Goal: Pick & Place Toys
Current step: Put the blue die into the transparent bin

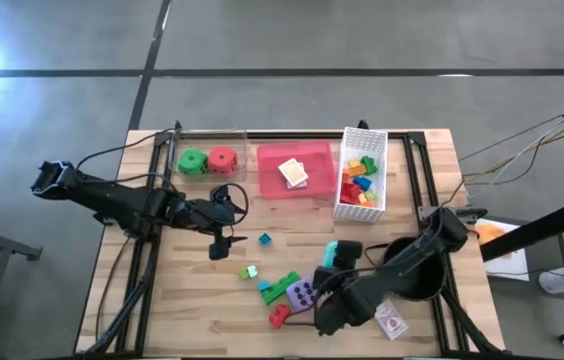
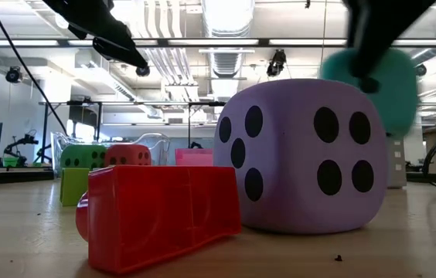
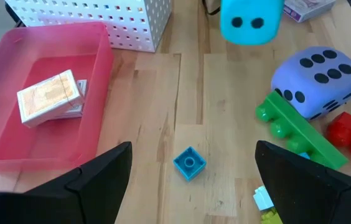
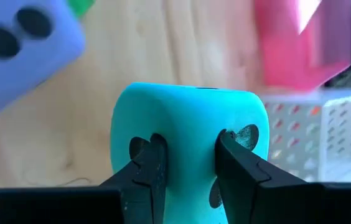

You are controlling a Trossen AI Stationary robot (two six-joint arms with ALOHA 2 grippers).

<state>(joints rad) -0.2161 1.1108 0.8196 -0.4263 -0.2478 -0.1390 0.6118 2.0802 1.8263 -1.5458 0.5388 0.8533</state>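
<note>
High view: the right gripper (image 1: 334, 262) holds the teal die (image 1: 343, 250) in the near right part of the counter (image 1: 202, 300). The purple die (image 1: 301, 293) lies just beside it, on the near side. The clear bin (image 1: 242, 168) holding the green die (image 1: 193, 161) and the red die (image 1: 222, 159) stands well apart, across the counter at the far left. The left gripper (image 1: 224, 243) hangs over mid-counter with a small blue brick (image 1: 264, 239) near its tips.

Low view: the teal die (image 2: 380, 85) shows up off the counter, behind and above the purple die (image 2: 303, 154); a red brick (image 2: 156, 212) lies in front.

Left wrist view: the left gripper (image 3: 191, 186) stands wide and empty, the blue brick (image 3: 190, 163) straight ahead between its fingers. The pink tray (image 3: 94, 74) with card packs (image 3: 48, 96) lies to one side.

Right wrist view: the right gripper (image 4: 188, 162) is narrow, pinching the teal die (image 4: 188, 118), its fingers (image 4: 154, 165) pressing dents into the soft face.

Judgement: the coming move turns on the die's distance from the bin; the left arm is nearer to it, the right arm must reach across.
</note>
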